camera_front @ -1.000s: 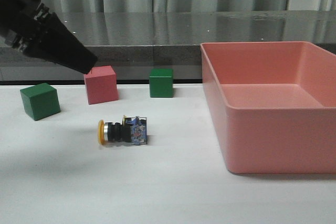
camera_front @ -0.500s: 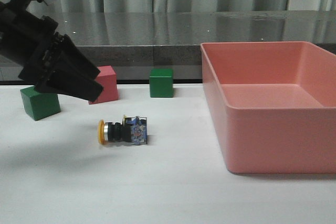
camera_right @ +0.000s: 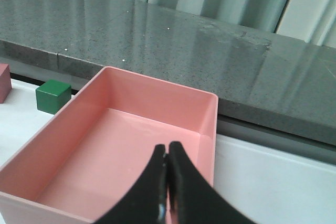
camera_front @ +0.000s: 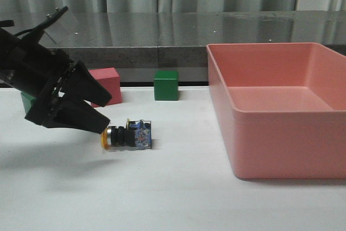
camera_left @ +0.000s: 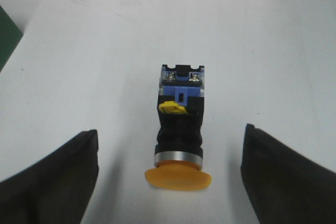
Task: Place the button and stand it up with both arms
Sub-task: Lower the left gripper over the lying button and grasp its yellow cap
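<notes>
The button (camera_front: 127, 136) lies on its side on the white table (camera_front: 162, 198), to the left of the pink bin (camera_front: 281, 112). It has a yellow cap, a silver ring, a black middle and a clear block with blue (and a small yellow tab). The left gripper (camera_left: 170, 174) is wide open by the cap, holding nothing. The right gripper (camera_right: 167, 182) is closed and empty above the bin.

The button (camera_front: 127, 136) lies on its side on the table (camera_front: 173, 198), with bare table in front of it and to its right as far as the pink bin (camera_front: 278, 106). Behind it stand a red cube (camera_front: 106, 84) and a green cube (camera_front: 166, 85). The left tool (camera_left: 170, 179) straddles its cap, fingers (camera_left: 58, 182) wide, room either side.
</notes>
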Controlling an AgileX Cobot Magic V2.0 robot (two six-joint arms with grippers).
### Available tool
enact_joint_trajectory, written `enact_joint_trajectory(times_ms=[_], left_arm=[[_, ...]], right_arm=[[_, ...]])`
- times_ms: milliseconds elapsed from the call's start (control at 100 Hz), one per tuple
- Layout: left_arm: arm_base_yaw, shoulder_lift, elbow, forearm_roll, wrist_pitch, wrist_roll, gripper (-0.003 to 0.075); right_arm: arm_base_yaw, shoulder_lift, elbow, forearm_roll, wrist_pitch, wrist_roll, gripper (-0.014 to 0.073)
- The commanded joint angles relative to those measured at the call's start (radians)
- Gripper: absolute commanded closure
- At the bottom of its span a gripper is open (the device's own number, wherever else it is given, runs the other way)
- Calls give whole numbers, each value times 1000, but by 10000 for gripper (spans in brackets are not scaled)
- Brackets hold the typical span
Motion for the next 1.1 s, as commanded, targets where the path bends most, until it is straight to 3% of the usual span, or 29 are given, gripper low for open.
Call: enact_joint_trajectory(times_ms=[0,520,660,920,1090], left_arm=[[-4,-23,-25,-78,42,23,176],[-4,112,-25,-148,61,66,185],[-4,118,-25,-148,66,66,308],[-4,116,-25,-141,170,61,742],[7,62,-28,-125,196,-39,739]], right_arm=[[-7,3,-27,8,-79,0,703],[-7,3,-27,8,-79,0,703],[-7,3,-27,8,-79,0,703],[-7,3,-27,8,-79,0,703],[-7,3,-27,8,-79,0,703]])
